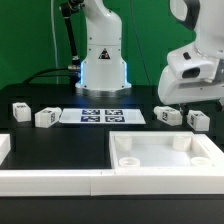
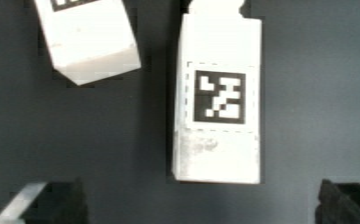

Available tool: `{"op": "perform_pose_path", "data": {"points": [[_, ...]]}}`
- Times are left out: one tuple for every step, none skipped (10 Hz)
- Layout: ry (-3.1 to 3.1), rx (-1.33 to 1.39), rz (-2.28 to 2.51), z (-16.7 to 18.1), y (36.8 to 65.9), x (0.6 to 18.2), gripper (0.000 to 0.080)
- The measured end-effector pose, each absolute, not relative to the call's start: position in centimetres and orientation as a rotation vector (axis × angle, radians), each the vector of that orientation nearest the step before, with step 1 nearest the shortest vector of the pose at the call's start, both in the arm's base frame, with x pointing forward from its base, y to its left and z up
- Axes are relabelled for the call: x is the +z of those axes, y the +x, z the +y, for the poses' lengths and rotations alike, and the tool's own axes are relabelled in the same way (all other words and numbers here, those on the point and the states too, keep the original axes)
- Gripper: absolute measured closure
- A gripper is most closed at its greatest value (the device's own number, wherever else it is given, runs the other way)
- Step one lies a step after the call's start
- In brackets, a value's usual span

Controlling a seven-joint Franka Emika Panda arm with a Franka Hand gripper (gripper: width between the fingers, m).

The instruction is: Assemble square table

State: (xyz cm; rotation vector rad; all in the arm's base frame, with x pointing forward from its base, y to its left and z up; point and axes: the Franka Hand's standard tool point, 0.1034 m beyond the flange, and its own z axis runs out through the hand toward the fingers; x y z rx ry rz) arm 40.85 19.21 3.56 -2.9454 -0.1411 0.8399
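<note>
the claw (image 1: 178,97) hangs released above the back right part of the dark surface (image 1: 60,140). in the wrist view its two dark fingertips (image 2: 42,204) stand wide apart, with only bare surface between them.

that view looks down at a slant on two white legs. the long tagged leg (image 2: 221,100) lies flat with a black-and-white marker facing up, and its near end stops just short of the line between the fingertips, touching neither. the tilted leg (image 2: 92,40) lies beside it at an angle, close but apart, and is partly cut off by the picture's edge.

in the exterior view four legs lie in a loose row near the back edge. the outer left leg (image 1: 21,111) and inner left leg (image 1: 46,117) sit toward the back left corner. the inner right leg (image 1: 166,116) and outer right leg (image 1: 197,120) sit toward the back right corner, under the claw. i cannot tell which of these is which in the wrist view.

the marker board (image 1: 100,116) lies flat between the two pairs, at the middle of the back edge.

the table top (image 1: 165,158) rests in the front right corner, rim up, with low round sockets showing at its back corners. no leg touches it. its front side meets the front rail (image 1: 50,182), which runs along the front edge. a side rail (image 1: 4,150) lies along the left edge.
</note>
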Motion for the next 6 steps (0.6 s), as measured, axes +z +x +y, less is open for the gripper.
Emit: {"op": "perform_pose_path", "data": {"points": [[-2.906,0.996,-0.146,19.47,40.74,3.45,0.0150],[-2.876,1.081,-0.152,19.86,41.06,3.34,0.0150],[-2.856,1.121,-0.156,19.76,41.15,3.10,0.0150],[-2.823,1.216,-0.163,19.63,40.62,3.20,0.0150],[-2.777,1.327,-0.171,19.59,40.31,3.21,0.0150],[-2.725,1.432,-0.178,19.61,40.30,3.02,0.0150]]}}
